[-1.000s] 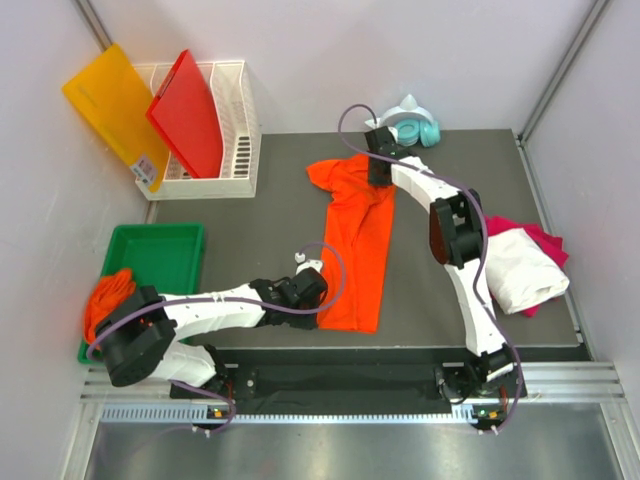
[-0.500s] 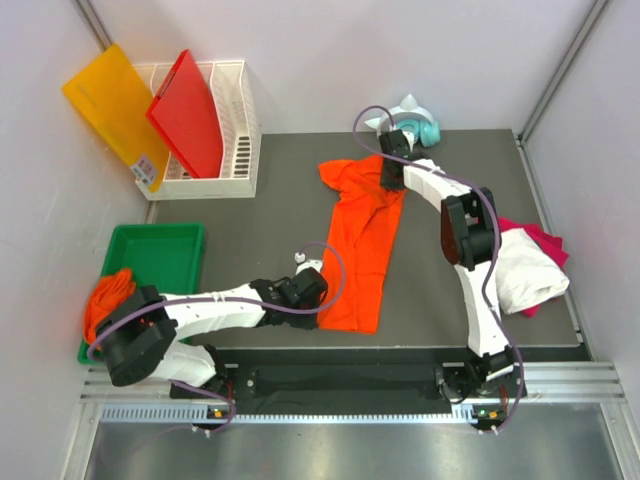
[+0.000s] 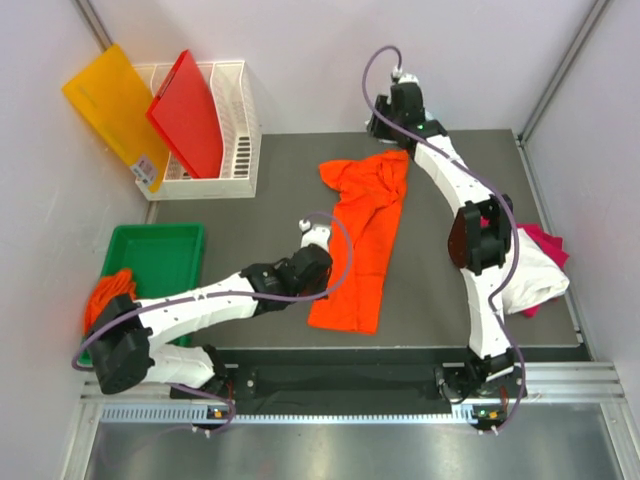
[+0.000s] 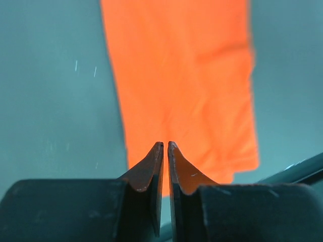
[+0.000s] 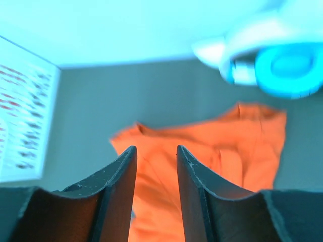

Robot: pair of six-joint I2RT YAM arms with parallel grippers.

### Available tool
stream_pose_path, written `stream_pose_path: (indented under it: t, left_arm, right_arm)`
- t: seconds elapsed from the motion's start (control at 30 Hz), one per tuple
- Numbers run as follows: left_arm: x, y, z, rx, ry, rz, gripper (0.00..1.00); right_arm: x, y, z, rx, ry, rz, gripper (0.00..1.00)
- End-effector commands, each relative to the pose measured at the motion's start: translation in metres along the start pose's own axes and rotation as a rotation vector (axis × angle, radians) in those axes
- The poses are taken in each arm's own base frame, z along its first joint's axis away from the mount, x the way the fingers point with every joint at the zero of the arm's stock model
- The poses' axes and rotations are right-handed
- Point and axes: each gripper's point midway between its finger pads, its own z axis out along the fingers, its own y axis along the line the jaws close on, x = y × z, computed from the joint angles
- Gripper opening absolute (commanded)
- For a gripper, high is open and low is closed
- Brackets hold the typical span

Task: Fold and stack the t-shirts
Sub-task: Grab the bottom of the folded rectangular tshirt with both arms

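An orange t-shirt lies lengthwise on the dark table, its upper part crumpled near the back and its lower part flat. My left gripper hovers over the shirt's lower left edge; its jaws stand almost together with only a thin slit and nothing between them. My right gripper is raised above the shirt's upper end, open and empty. A white folded t-shirt rests on a magenta one at the right. More orange t-shirts hang over the green bin's left side.
A green bin sits on the table at its left edge. Behind it a white rack holds a red board, with a yellow board leaning beside it. A teal and white object lies behind the shirt's far end.
My right gripper let go of the shirt's upper end, opened and rose toward the back. My left gripper lifted off the shirt's lower left edge. The shirt's top now lies bunched further right.
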Motion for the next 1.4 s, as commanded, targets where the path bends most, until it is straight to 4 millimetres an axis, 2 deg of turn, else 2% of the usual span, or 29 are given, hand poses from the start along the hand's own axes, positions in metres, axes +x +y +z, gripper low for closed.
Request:
stream_pose_path:
  t: [0.0, 0.03, 0.1, 0.2, 0.3, 0.47, 0.63, 0.93, 1.1, 1.2, 1.27, 1.3, 1.37]
  left_arm:
    - [-0.041, -0.017, 0.006, 0.007, -0.109, 0.06, 0.13]
    - [-0.044, -0.022, 0.009, 0.015, -0.104, 0.059, 0.11]
    - [-0.027, -0.029, 0.027, 0.034, -0.031, 0.073, 0.09]
    - [-0.007, -0.04, 0.046, 0.068, 0.054, 0.076, 0.05]
    - [0.01, -0.042, 0.062, 0.073, 0.108, 0.074, 0.02]
    - [0.019, -0.044, 0.071, 0.084, 0.137, 0.08, 0.01]
    - [0.024, -0.045, 0.073, 0.092, 0.155, 0.09, 0.01]
    - [0.029, -0.039, 0.073, 0.073, 0.177, 0.105, 0.01]
    - [0.031, -0.039, 0.075, 0.073, 0.185, 0.105, 0.01]
    - [0.031, -0.039, 0.076, 0.072, 0.188, 0.102, 0.01]
    - [0.032, -0.038, 0.076, 0.07, 0.191, 0.1, 0.01]
    - [0.032, -0.039, 0.076, 0.071, 0.19, 0.1, 0.01]
    - [0.032, -0.038, 0.077, 0.068, 0.194, 0.097, 0.01]
  right_arm:
    - [-0.011, 0.001, 0.0, -0.022, -0.013, -0.001, 0.38]
    - [-0.003, -0.001, 0.005, -0.016, 0.01, -0.007, 0.37]
    - [0.021, -0.011, 0.019, 0.003, 0.065, -0.01, 0.35]
    - [0.046, -0.008, 0.031, -0.023, 0.132, -0.007, 0.29]
    - [0.054, -0.001, 0.035, -0.031, 0.141, -0.025, 0.28]
    - [0.054, 0.001, 0.04, -0.033, 0.136, -0.027, 0.28]
    - [0.066, -0.004, 0.048, -0.023, 0.158, -0.027, 0.28]
    - [0.096, -0.03, 0.062, 0.067, 0.219, -0.028, 0.29]
    - [0.103, -0.047, 0.064, 0.125, 0.242, -0.028, 0.29]
    - [0.105, -0.059, 0.062, 0.157, 0.25, -0.027, 0.28]
    - [0.095, -0.062, 0.056, 0.169, 0.228, -0.022, 0.26]
    - [0.1, -0.067, 0.055, 0.186, 0.236, -0.024, 0.26]
    - [0.089, -0.067, 0.05, 0.187, 0.206, -0.023, 0.25]
